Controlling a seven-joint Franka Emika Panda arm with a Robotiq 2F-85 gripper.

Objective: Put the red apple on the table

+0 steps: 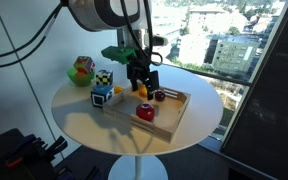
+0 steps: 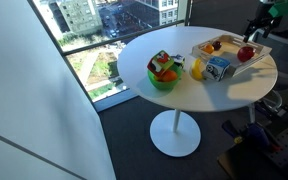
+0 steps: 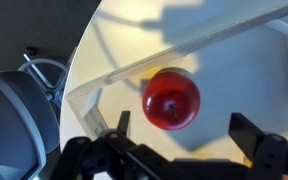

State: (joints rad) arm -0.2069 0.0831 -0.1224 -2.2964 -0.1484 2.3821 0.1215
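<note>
Open claw (image 3: 184, 135) over the apple (image 3: 171, 98)
The claw was wide open and held nothing, ready to grab. The apple sat in the tray (image 1: 174, 120), not yet out on the bench (image 1: 84, 122).

Round white table (image 1: 89, 125), wooden tray (image 1: 172, 118), green bowl (image 2: 164, 85), toy cube (image 2: 217, 68)

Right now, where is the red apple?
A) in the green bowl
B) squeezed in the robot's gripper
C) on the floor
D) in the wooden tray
D: the red apple lies inside the wooden tray, and the open gripper above it is not touching it.
</note>
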